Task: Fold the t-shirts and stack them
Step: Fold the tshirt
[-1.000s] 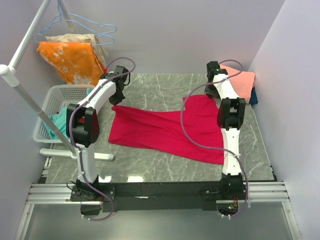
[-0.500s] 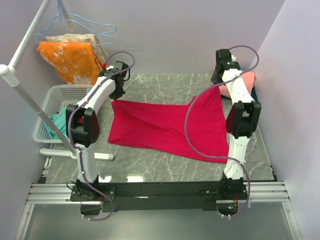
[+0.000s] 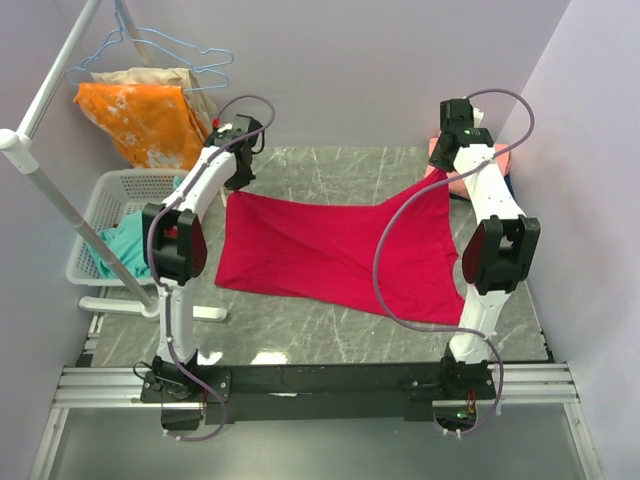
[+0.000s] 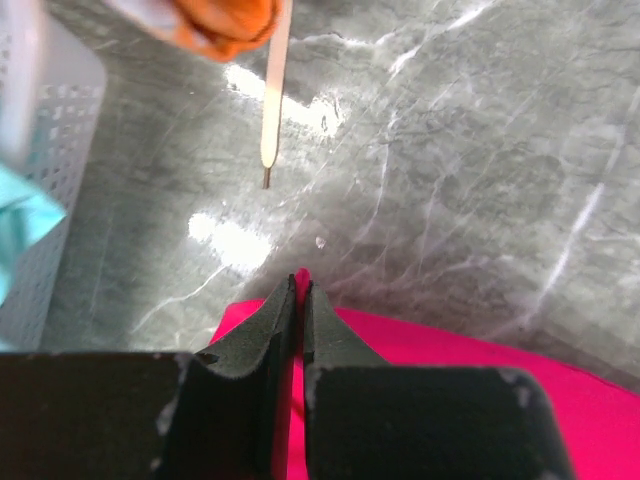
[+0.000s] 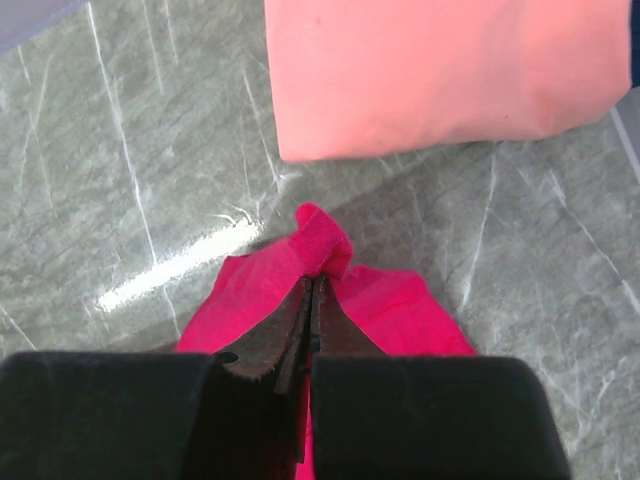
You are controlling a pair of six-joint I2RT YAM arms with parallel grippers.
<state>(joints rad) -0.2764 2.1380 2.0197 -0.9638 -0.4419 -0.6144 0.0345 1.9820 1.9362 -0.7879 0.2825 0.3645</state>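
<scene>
Marble table (image 3: 300, 310) nearest me, with the red tee (image 3: 330, 250) lying stretched across its middle, not yet folded. I am pinching its far left corner in the left gripper (image 4: 298, 300), jaws almost closed on the cloth. I am pinching its far right corner in the right gripper (image 5: 315, 290), jaws clamped on a bunched tip. Just beyond, the pink tee (image 5: 440, 70) is sitting folded on the blue tee (image 3: 511, 186), so I judge two done and one remaining. Left of the table, a basket (image 3: 95, 215) is holding teal cloth (image 3: 120, 245). An orange cloth (image 3: 150, 120) is hanging near the left arm, possibly crowding it.
</scene>
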